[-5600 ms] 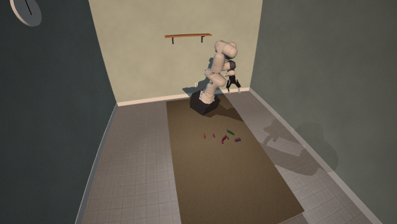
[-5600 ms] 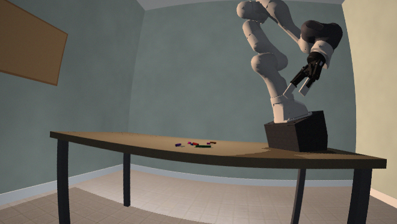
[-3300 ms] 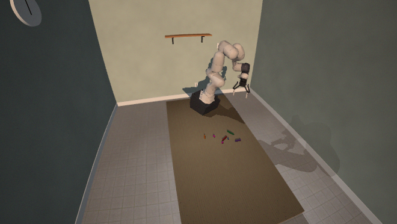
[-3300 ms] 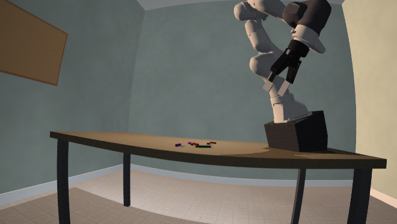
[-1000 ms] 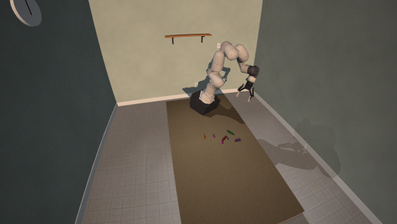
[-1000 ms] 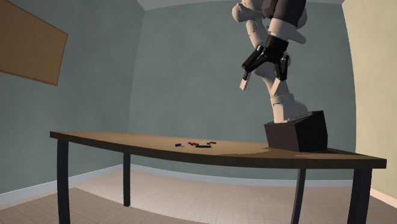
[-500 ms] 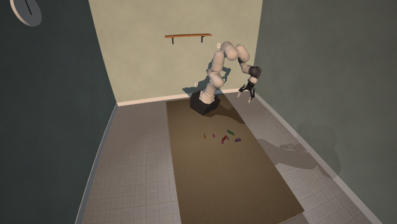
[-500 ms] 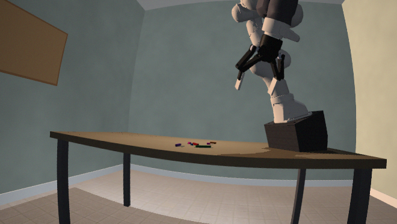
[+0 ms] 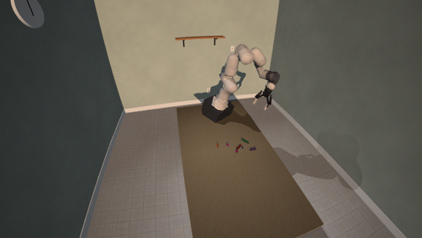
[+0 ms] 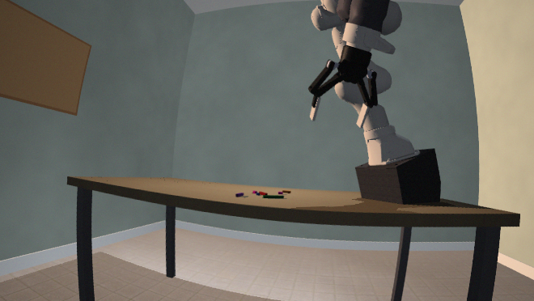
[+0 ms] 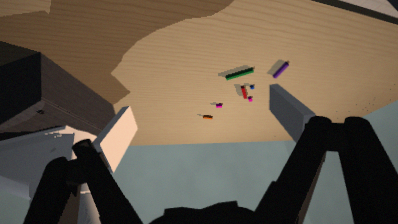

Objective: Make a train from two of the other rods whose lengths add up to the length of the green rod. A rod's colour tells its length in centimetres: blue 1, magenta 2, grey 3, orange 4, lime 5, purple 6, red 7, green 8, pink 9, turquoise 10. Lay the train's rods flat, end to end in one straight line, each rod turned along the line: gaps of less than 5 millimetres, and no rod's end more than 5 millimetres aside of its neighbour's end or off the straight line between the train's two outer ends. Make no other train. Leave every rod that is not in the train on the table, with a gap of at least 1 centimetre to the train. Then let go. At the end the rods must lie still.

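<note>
Several small rods lie in a loose cluster on the brown table [image 9: 243, 198] [image 10: 162, 188] [image 11: 190, 55]. The orange rod lies nearest the robot base. Beside it are a red rod [image 9: 238, 146] [image 10: 263, 192] [image 11: 244, 92], a tiny blue rod [image 9: 242, 147] [image 11: 252, 87], a purple rod [image 9: 252, 148] [image 10: 239, 194] [image 11: 281, 69], two magenta rods [image 9: 227, 144] [image 9: 236, 151] [image 11: 219, 105] [image 11: 250, 99] and a green rod. My gripper [image 9: 260, 105] [image 10: 336, 120] [image 11: 200, 107] is open and empty, high in the air beside the table's edge, far from the rods.
The robot's dark base block [image 9: 215, 112] [image 10: 400, 178] [image 11: 30, 85] stands at the table's far end. The table's long edge runs just below the gripper. A wall shelf [image 9: 199, 38] hangs behind the arm.
</note>
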Action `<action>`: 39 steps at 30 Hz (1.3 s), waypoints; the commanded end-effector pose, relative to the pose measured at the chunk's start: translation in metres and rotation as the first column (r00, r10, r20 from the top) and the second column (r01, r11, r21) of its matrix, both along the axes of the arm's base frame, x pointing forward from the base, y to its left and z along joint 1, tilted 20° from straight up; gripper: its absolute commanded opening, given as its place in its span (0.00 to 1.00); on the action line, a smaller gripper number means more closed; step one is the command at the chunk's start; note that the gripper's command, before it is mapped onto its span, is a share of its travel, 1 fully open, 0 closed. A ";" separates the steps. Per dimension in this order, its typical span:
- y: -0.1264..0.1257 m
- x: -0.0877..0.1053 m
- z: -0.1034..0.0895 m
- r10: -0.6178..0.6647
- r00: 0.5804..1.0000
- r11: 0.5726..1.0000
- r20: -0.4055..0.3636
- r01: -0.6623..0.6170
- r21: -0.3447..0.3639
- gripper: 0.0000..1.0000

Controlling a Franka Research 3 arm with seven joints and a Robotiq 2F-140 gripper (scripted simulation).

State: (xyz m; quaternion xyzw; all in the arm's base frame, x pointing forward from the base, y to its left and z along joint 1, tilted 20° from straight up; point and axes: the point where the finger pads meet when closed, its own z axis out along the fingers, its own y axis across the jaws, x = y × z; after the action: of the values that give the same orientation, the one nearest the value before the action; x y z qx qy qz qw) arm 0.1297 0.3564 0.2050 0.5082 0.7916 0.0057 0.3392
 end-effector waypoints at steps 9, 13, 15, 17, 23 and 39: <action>0.000 0.016 0.006 -0.113 0.994 0.993 0.000 0.113 0.039 1.00; 0.000 0.016 0.006 -0.113 0.994 0.993 0.000 0.113 0.039 1.00; 0.000 0.016 0.006 -0.113 0.994 0.993 0.000 0.113 0.039 1.00; 0.000 0.016 0.006 -0.113 0.994 0.993 0.000 0.113 0.039 1.00; -0.001 0.033 0.011 -0.211 0.977 0.975 -0.007 0.211 0.073 1.00; -0.002 0.050 0.018 -0.309 0.951 0.945 -0.017 0.309 0.106 1.00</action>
State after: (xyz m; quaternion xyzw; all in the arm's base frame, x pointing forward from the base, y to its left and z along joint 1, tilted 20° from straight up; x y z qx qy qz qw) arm 0.1678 0.3575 0.2182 0.6093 0.7281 -0.0031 0.3140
